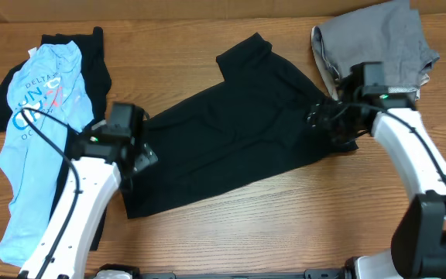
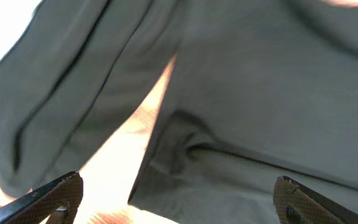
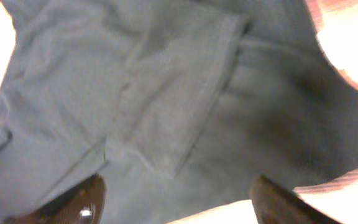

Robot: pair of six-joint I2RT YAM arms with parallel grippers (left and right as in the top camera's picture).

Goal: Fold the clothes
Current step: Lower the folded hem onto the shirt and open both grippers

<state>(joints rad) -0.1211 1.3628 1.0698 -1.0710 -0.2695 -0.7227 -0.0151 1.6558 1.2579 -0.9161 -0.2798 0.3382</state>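
Observation:
A black shirt (image 1: 231,132) lies spread slantwise across the middle of the table. My left gripper (image 1: 139,159) hovers over its lower left corner; in the left wrist view (image 2: 179,202) the fingers are wide apart over the dark fabric (image 2: 260,112) and the bare table beside its edge. My right gripper (image 1: 322,116) is at the shirt's right end; in the right wrist view (image 3: 176,199) its fingers are spread over a folded hem (image 3: 173,112). Neither holds cloth.
A light blue printed shirt (image 1: 33,147) lies at the left over a black garment (image 1: 91,62). A grey folded garment (image 1: 378,43) sits at the back right. Wooden table (image 1: 285,225) shows in front.

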